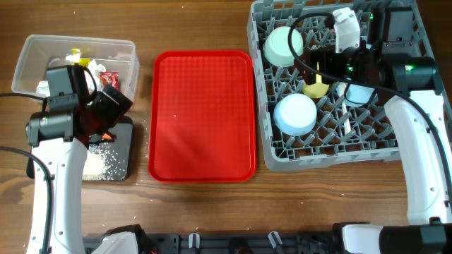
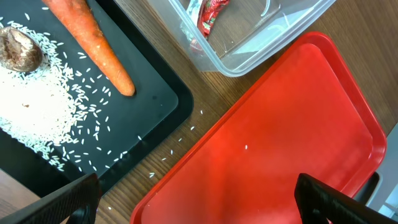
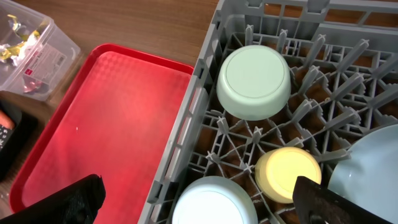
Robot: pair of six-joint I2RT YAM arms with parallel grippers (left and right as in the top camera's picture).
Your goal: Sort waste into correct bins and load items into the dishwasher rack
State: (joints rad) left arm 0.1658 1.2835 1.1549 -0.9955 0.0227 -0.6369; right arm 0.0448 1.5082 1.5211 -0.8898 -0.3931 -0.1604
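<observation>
The grey dishwasher rack (image 1: 332,152) holds an upturned mint-green bowl (image 3: 254,81), a yellow cup (image 3: 287,173), a pale-blue bowl (image 3: 214,202) and a pale-blue plate (image 3: 367,168). My right gripper (image 3: 202,208) hangs open above the rack and holds nothing. The black tray (image 2: 155,99) carries a carrot (image 2: 93,46), rice (image 2: 37,106) and a brown lump (image 2: 18,50). Red and yellow wrappers (image 1: 95,67) lie in the clear tub (image 1: 35,49). My left gripper (image 2: 199,205) is open and empty over the edge of the black tray.
The red serving tray (image 1: 203,116) lies between the bins and the rack, with a few rice grains on it. Loose grains are scattered on the wooden table (image 2: 168,152) beside the black tray. The right arm (image 1: 424,141) reaches over the rack's right side.
</observation>
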